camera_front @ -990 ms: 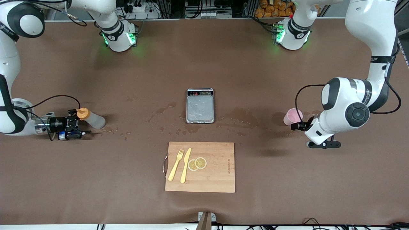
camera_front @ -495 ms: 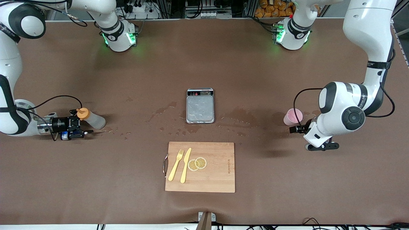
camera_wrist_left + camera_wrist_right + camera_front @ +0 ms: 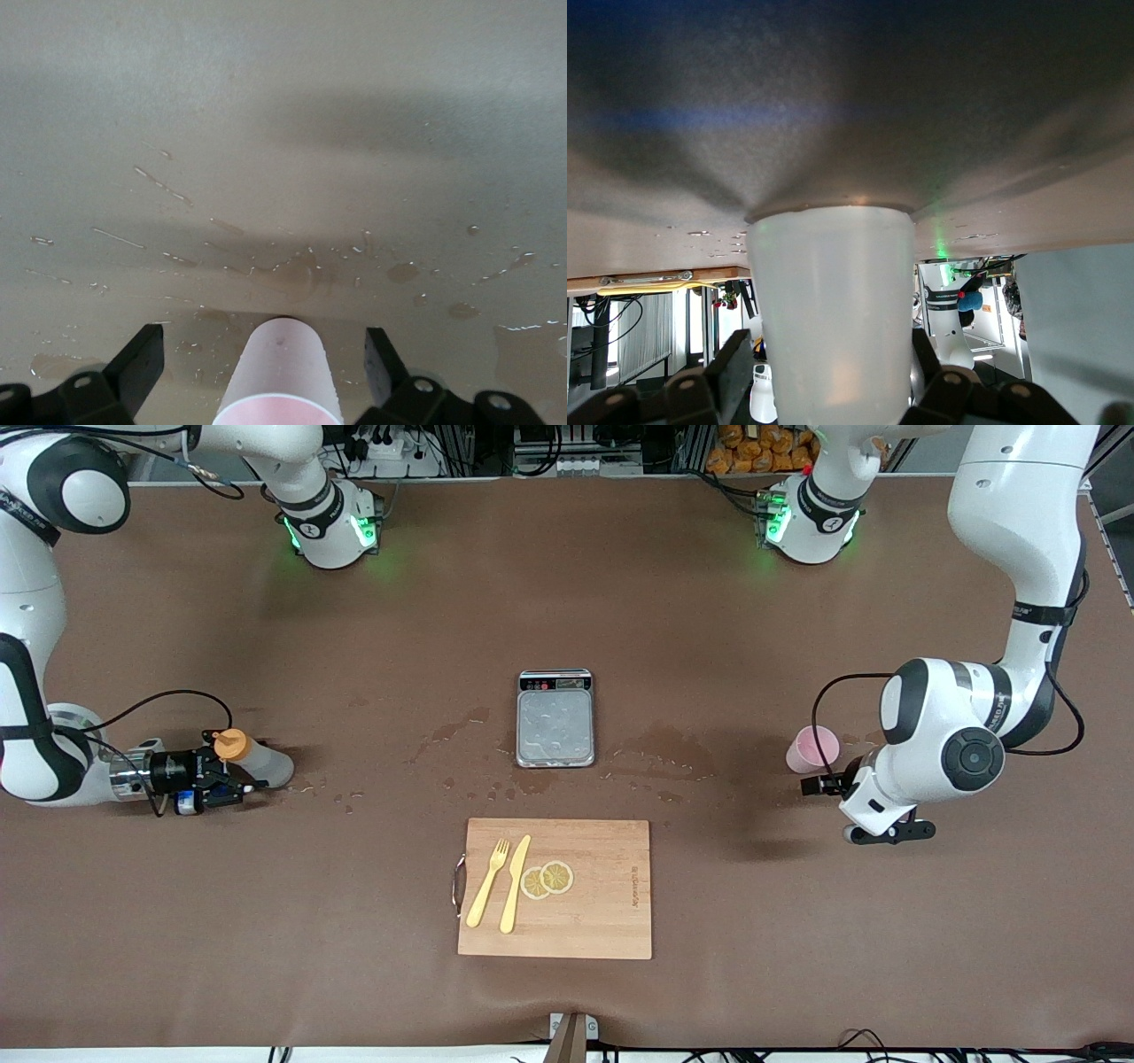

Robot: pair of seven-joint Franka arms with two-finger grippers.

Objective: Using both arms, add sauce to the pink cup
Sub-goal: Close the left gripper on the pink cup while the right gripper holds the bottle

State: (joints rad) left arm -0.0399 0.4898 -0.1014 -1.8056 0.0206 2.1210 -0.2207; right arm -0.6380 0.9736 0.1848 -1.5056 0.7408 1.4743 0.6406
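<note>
left pincer coming down to the cup, bottle being clamped

the right pincer (image 3: 232,779) sits low at the right arm's end of the counter (image 3: 567,602), its fingers (image 3: 735,363) closing on both sides of the sauce bottle (image 3: 257,757), but it is not yet clamped on the bottle. the bottle stands on the counter with its orange cap (image 3: 230,743) on top.

at the left arm's end, the pink cup (image 3: 812,748) stands upright on the counter. the left pincer (image 3: 819,784) is still coming down to the cup with its fingers (image 3: 137,367) spread apart, not yet around the cup and not touching it.

between the two arms, mid-counter, lies a grey scale (image 3: 555,718), with wet patches (image 3: 660,753) around it. nearer the front camera is a wooden board (image 3: 602,921) carrying a yellow fork (image 3: 487,883), a yellow knife (image 3: 515,884) and two lemon slices (image 3: 547,880).
</note>
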